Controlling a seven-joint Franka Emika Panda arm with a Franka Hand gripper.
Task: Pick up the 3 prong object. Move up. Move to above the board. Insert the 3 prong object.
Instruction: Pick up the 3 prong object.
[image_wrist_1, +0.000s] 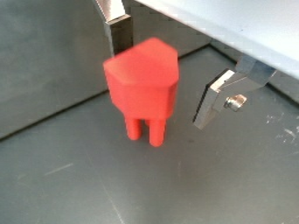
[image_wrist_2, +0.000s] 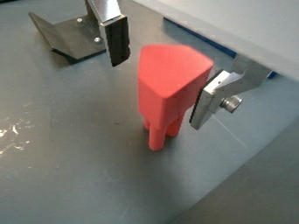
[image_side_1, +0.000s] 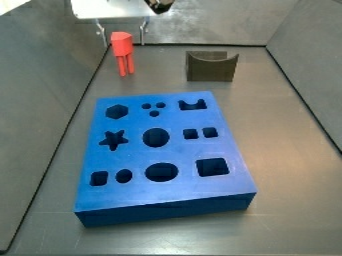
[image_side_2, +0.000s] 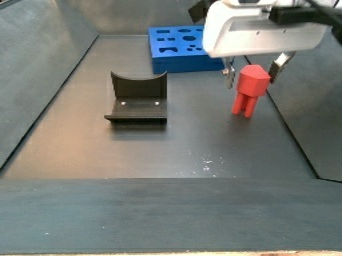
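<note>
Between the fingers, wrist views: the 3 prong object (image_wrist_1: 142, 86) stands upright on the dark floor, blocky head up, thin prongs touching the surface; the gripper (image_wrist_1: 167, 74) straddles it with its silver plates spread, one finger (image_wrist_1: 117, 31) beside the head, the opposite one (image_wrist_1: 218, 96) clear of it — no pinch visible.

Same wrist pair, closer look: the red piece (image_wrist_2: 170, 87) sits nearer one finger (image_wrist_2: 208, 98) than the other, so the gripper (image_wrist_2: 162, 70) looks off-centre; the fixture (image_wrist_2: 68, 37) stands behind.

Side view over the board: the board (image_side_1: 160, 150) lies flat, well apart from the piece (image_side_1: 123, 51), its three small round holes near the far edge; the gripper (image_side_1: 123, 30) hangs over the piece; the olive block (image_side_1: 210, 66) stands beyond the board.

Side view from the opposite end: the piece (image_side_2: 249, 90) stands beneath the gripper (image_side_2: 254, 68), the board (image_side_2: 185, 48) further back, the fixture (image_side_2: 136, 100) nearby.

Step, as I judge: open over the piece; pick-up not yet done.

Risk: an uneven close could nudge the piece first on one side and tip it on its thin prongs; a tilted or twisted grasp would leave the prongs misaligned with the three holes.
</note>
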